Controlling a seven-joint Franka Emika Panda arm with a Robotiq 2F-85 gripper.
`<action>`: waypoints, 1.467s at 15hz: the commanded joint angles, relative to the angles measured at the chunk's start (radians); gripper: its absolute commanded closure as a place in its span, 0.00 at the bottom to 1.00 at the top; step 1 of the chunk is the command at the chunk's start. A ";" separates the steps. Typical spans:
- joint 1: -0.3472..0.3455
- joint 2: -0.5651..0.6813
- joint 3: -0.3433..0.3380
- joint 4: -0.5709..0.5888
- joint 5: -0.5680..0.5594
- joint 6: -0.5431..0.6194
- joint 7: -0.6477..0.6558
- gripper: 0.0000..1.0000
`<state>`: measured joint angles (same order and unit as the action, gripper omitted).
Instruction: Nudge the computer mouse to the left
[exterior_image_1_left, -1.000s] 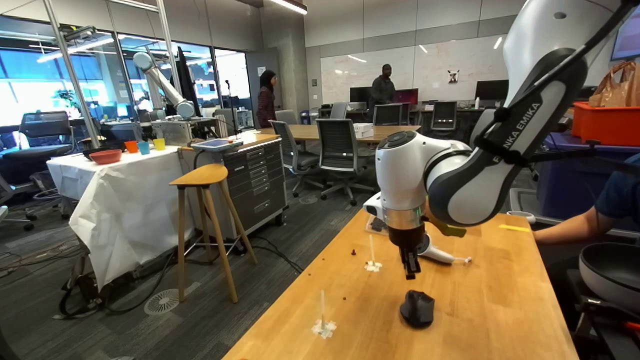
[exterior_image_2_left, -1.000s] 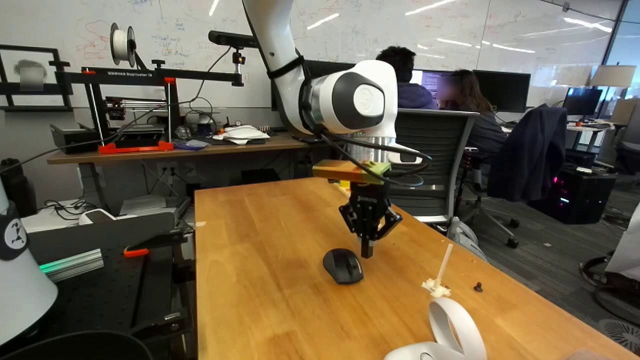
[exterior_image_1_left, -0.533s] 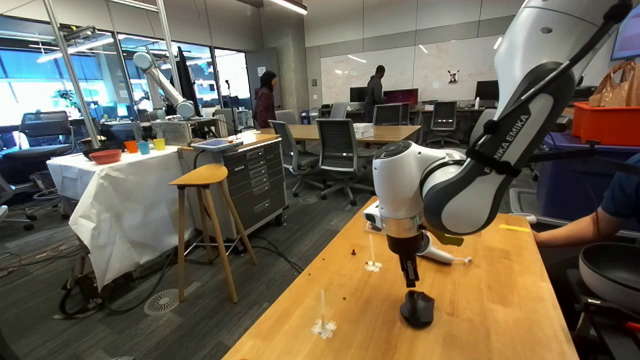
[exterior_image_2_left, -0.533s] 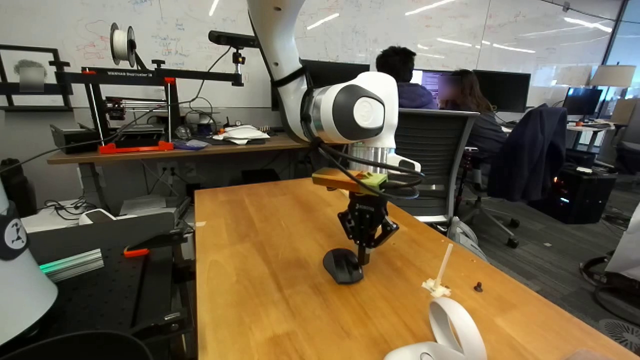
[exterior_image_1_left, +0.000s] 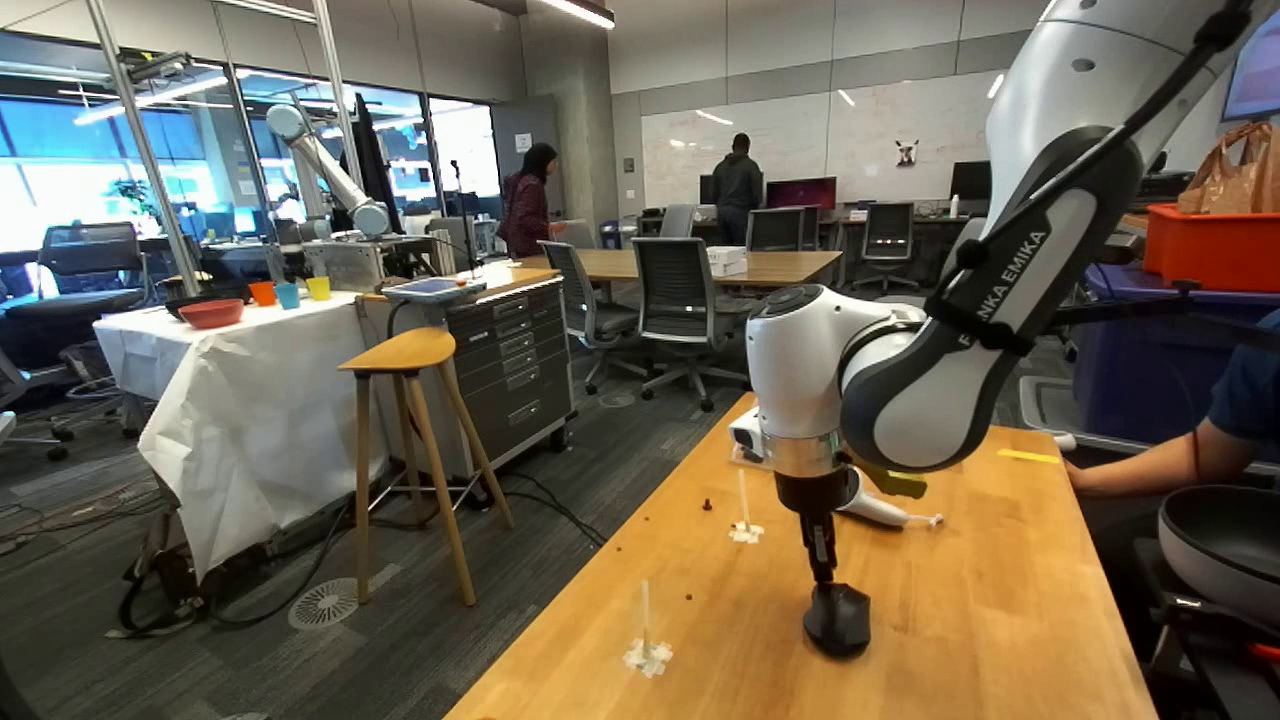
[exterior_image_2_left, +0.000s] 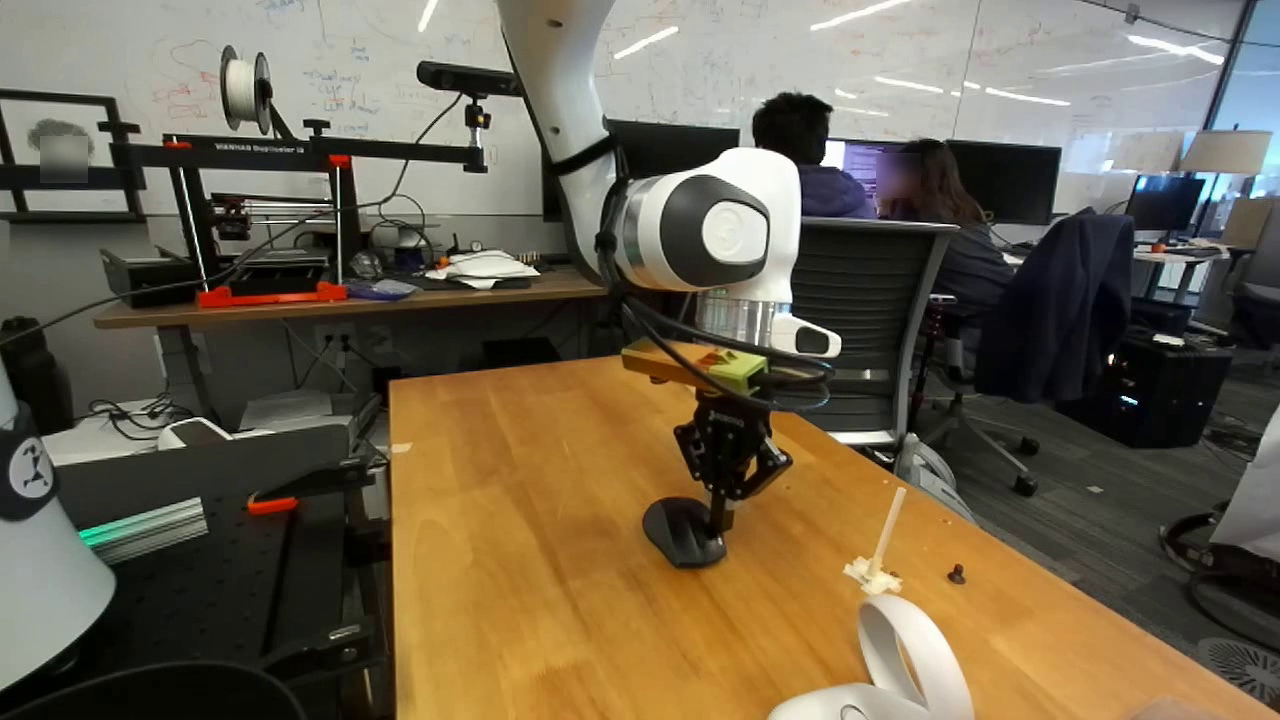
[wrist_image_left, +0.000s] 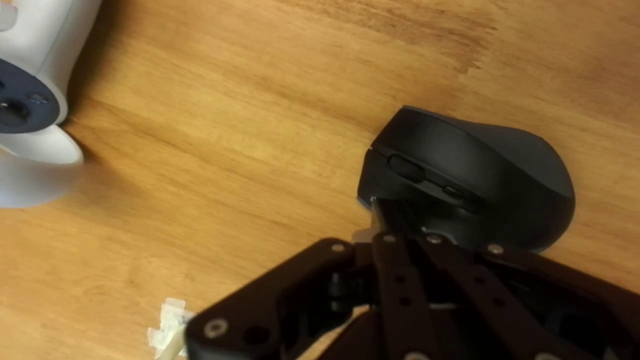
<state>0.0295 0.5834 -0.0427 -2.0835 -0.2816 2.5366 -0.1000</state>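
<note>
Black computer mouse (wrist_image_left: 475, 160) sits flat on the wooden counter (exterior_image_1_left: 960, 640), well apart from a white controller (wrist_image_left: 55, 30). Tool (exterior_image_2_left: 720, 525) points down, fingers drawn together, tips at the button end of the mouse, along one side; in the wrist view they overlap its edge. Contact with the mouse: cannot tell. In an exterior view, two thin pale sticks (exterior_image_1_left: 644, 612) stand upright in taped patches (exterior_image_1_left: 648, 659) on the same counter.
</note>
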 joint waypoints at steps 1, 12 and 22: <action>-0.006 0.010 0.006 0.011 0.029 -0.004 0.010 0.95; -0.068 -0.010 0.056 -0.027 0.188 -0.002 -0.019 0.95; -0.163 -0.032 0.125 -0.045 0.378 -0.005 -0.102 0.95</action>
<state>-0.1033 0.5733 0.0547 -2.1056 0.0502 2.5350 -0.1632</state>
